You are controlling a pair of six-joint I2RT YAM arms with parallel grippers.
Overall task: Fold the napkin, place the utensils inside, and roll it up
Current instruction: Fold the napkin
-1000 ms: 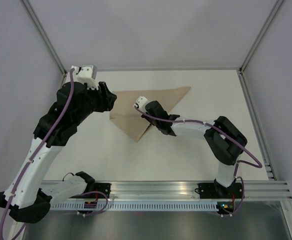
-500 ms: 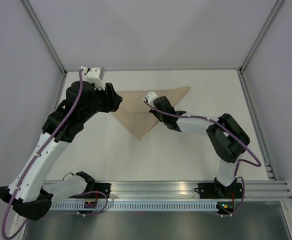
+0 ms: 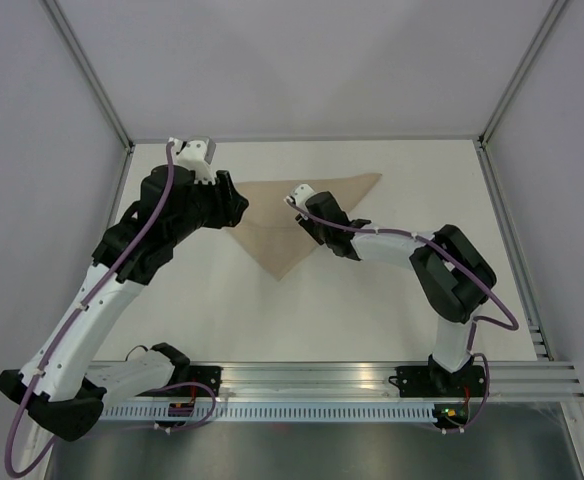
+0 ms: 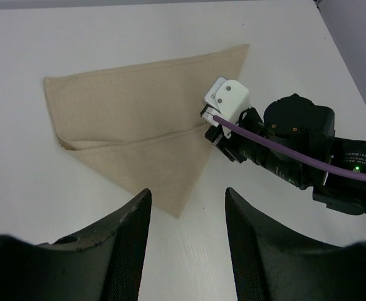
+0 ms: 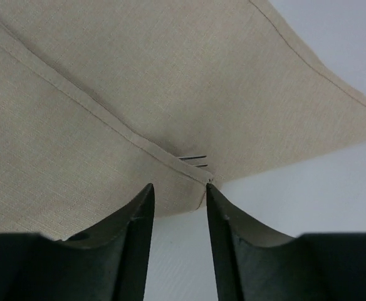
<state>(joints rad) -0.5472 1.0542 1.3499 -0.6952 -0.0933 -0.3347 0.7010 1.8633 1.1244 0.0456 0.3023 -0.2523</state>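
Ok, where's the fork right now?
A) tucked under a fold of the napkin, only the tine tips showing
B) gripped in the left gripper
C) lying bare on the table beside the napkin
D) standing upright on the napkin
A: in the right wrist view, only the tine tips of the fork poke out from under a folded flap of the napkin. Its handle is hidden.

The napkin (image 3: 280, 222) is a tan-beige cloth folded into a triangle. It lies flat on the white tabletop (image 3: 392, 300), apex toward the near edge. The fork (image 5: 193, 161) lies under an upper fold; only its silver tine tips protrude.
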